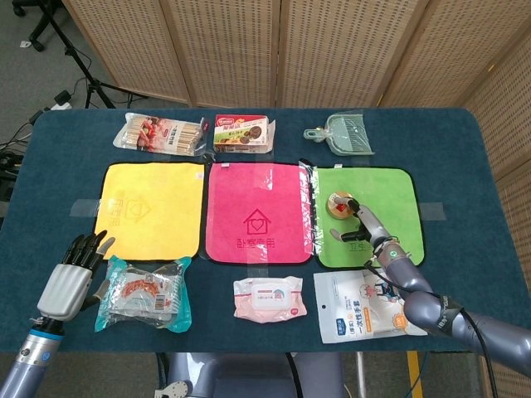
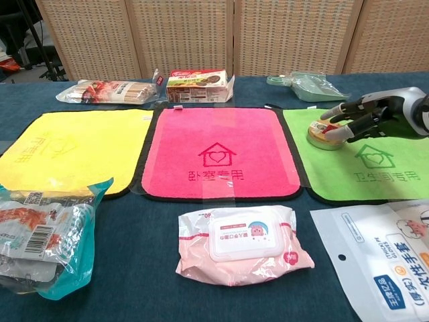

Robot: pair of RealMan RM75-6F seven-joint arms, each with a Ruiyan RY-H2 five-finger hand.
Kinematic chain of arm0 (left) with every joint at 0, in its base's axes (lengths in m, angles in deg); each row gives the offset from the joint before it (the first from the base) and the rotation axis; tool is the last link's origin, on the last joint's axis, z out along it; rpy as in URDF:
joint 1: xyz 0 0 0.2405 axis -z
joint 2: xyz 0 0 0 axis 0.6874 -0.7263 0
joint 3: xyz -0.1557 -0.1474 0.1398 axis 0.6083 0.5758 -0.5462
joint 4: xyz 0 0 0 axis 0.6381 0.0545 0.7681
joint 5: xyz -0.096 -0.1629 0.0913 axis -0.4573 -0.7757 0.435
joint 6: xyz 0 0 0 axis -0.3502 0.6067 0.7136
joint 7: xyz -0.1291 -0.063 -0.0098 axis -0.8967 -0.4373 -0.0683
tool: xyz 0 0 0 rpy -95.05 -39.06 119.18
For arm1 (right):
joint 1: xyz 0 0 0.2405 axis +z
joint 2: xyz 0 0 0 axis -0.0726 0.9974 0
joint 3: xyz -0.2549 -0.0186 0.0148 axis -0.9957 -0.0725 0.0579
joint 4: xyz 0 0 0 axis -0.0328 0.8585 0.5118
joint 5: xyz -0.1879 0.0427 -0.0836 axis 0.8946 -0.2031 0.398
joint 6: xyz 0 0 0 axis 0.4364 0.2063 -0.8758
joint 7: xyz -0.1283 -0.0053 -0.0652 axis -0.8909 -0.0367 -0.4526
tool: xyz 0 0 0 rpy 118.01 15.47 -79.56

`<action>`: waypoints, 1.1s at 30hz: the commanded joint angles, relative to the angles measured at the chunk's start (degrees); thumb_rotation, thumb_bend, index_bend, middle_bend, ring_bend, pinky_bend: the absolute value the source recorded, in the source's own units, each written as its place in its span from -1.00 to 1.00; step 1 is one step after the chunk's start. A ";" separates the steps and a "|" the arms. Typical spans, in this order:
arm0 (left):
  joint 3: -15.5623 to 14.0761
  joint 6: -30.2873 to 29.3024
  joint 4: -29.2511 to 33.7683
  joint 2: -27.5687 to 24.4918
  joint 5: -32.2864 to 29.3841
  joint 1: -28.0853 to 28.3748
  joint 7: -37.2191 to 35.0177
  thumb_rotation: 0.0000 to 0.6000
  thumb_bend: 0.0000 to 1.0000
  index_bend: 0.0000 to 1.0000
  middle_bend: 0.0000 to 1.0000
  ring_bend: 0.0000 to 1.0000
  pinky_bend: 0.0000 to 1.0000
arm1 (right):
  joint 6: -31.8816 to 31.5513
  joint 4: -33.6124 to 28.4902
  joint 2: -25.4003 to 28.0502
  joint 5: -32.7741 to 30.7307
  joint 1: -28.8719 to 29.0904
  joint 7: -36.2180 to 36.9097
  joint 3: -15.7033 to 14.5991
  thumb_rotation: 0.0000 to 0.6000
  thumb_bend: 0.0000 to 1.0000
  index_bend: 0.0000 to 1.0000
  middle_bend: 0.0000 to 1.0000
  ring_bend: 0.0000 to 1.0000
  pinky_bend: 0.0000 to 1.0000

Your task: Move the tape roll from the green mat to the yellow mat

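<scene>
On the green mat (image 2: 375, 164), the tape roll (image 2: 324, 135) is touched by the right hand (image 2: 365, 115)
Fingers (image 2: 335, 111) rest only on its top; slippage is judged possible when lifted

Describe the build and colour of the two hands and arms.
The left hand has a light grey back and black fingers, on a blue-grey forearm. The right hand has a silver-white back with black fingers; its arm is glossy grey-blue, with a thin black cable alongside.

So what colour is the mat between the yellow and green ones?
Pink mat, black-edged, with a darker house-and-heart outline printed on it; the chest view shows it best.
</scene>
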 commanded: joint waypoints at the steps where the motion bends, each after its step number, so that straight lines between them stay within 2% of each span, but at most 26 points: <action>1: 0.00 0.00 0.01 0.01 0.01 0.01 0.01 1.00 -0.22 -0.84 -1.00 -1.00 -1.00 | -0.79 -0.20 0.08 0.05 0.21 -0.20 -0.03 1.00 -0.22 -0.72 -0.92 -1.00 -0.86; 11: -0.11 0.02 0.07 0.08 0.09 0.02 0.23 1.00 -0.22 -0.84 -1.00 -1.00 -1.00 | -1.10 0.71 0.76 -1.47 1.24 -0.79 -0.16 1.00 -0.23 -0.72 -0.92 -1.00 -0.86; 24: -0.32 0.39 0.00 0.37 0.12 0.11 0.82 1.00 -0.22 -0.84 -1.00 -1.00 -1.00 | 6.81 10.15 -0.60 -2.22 3.28 -0.02 -1.53 1.00 -0.22 -0.72 -0.92 -1.00 -0.86; 33: -0.48 0.56 0.04 0.48 0.27 0.20 0.83 1.00 -0.22 -0.84 -1.00 -1.00 -1.00 | 8.78 9.29 -0.64 0.98 3.27 1.27 -1.48 1.00 -0.22 -0.72 -0.92 -1.00 -0.86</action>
